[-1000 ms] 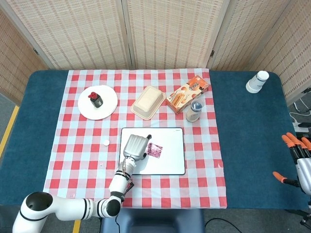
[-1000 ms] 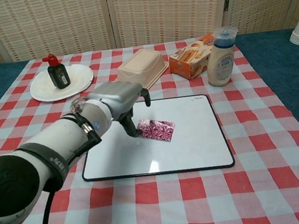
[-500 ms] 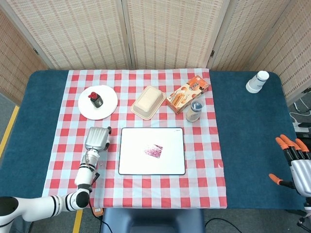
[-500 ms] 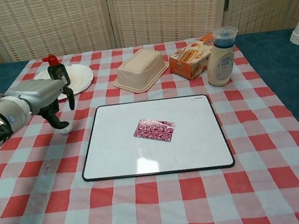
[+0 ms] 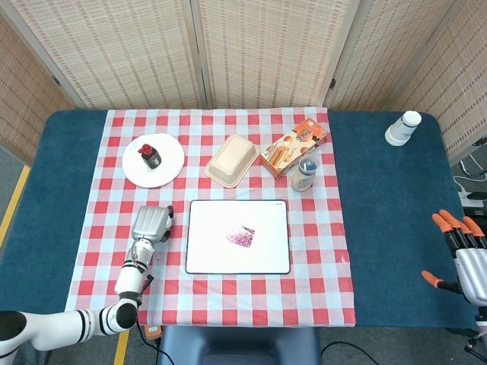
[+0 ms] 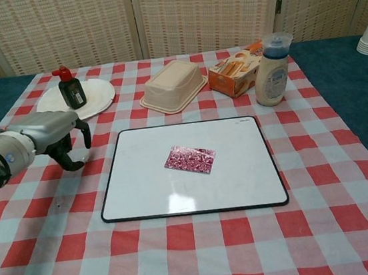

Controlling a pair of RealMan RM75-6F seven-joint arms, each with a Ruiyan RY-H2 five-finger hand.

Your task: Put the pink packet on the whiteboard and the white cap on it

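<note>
The pink packet (image 5: 242,236) (image 6: 189,159) lies flat near the middle of the whiteboard (image 5: 266,255) (image 6: 242,177). My left hand (image 5: 150,225) (image 6: 57,130) is low over the checked cloth just left of the board, fingers (image 6: 71,162) curled down to the cloth. The white cap is hidden beneath that hand, so whether the hand holds it does not show. My right hand (image 5: 464,249) hovers off the table's right edge with fingers spread, holding nothing.
Behind the board stand a white plate (image 5: 171,163) (image 6: 98,93) with a small black bottle (image 5: 151,156) (image 6: 71,91), a beige lidded box (image 5: 232,158) (image 6: 173,84), an orange carton (image 5: 294,144) (image 6: 233,74) and a blue-capped bottle (image 5: 304,175) (image 6: 272,71). Stacked paper cups (image 5: 402,128) sit far right.
My left hand let go of the packet on the board, swung left off it, and has now lowered over the spot where the white cap lay.
</note>
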